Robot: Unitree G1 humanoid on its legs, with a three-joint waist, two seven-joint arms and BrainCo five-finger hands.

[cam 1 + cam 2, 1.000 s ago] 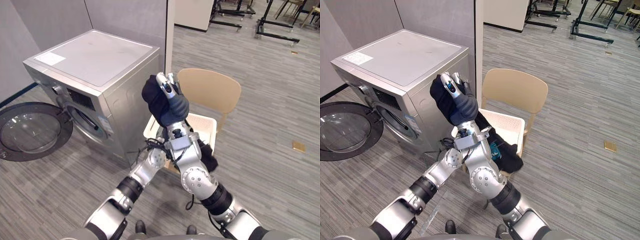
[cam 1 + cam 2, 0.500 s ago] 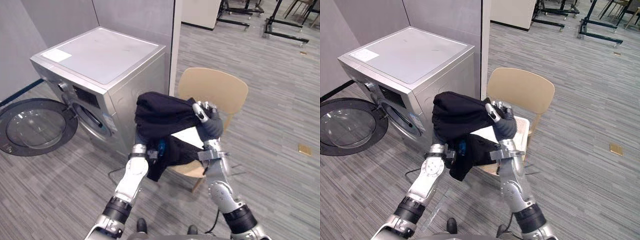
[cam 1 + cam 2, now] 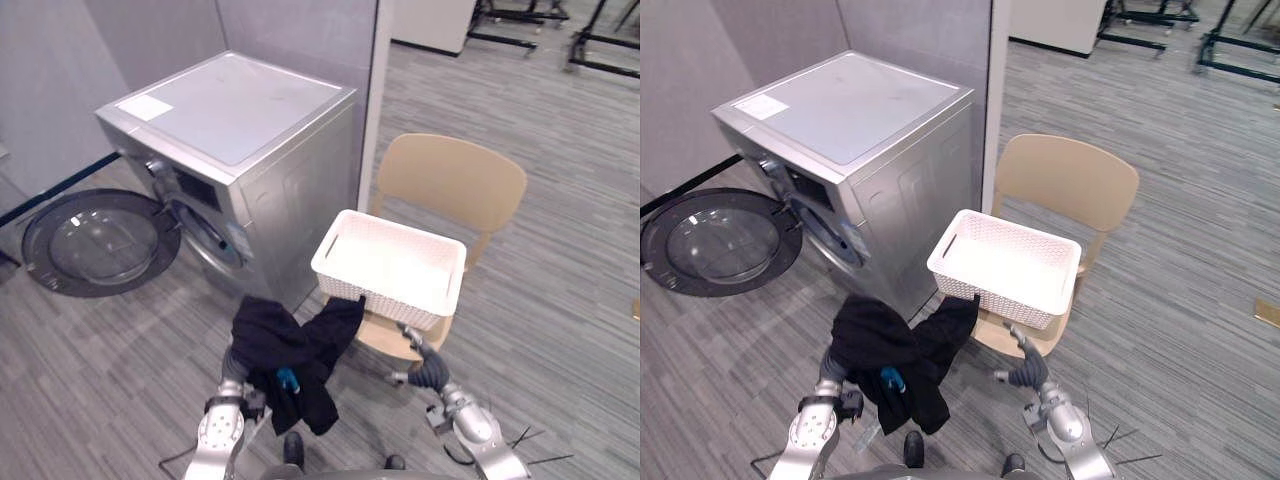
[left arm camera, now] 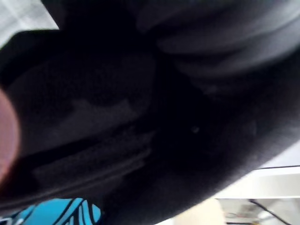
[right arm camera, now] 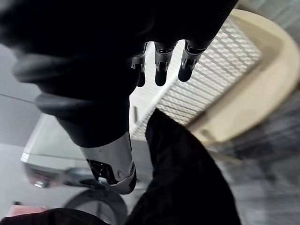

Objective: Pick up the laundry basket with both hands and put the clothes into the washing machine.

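Note:
A bundle of black clothes [image 3: 285, 350] with a bit of blue in it hangs low in front of me, over my left hand, which is hidden under the cloth. One sleeve reaches up to the white laundry basket [image 3: 385, 300], which stands on the tan chair [image 3: 455, 180] with nothing showing inside. My right hand [image 3: 425, 365] is low by the chair's seat, apart from the clothes, with straight fingers [image 5: 159, 70] and nothing in it. The silver washing machine [image 3: 240, 110] stands at the left, its round door [image 3: 95, 240] swung wide open and its drum opening [image 3: 205, 230] facing me.
A grey partition wall rises behind the machine. Grey carpet floor spreads to the right, with dark metal stands far back. The open door takes up the floor left of the machine.
The black clothes have come down from above the basket to low at my left. My right hand has let go of them, opened and dropped beside the chair. The camera has shifted.

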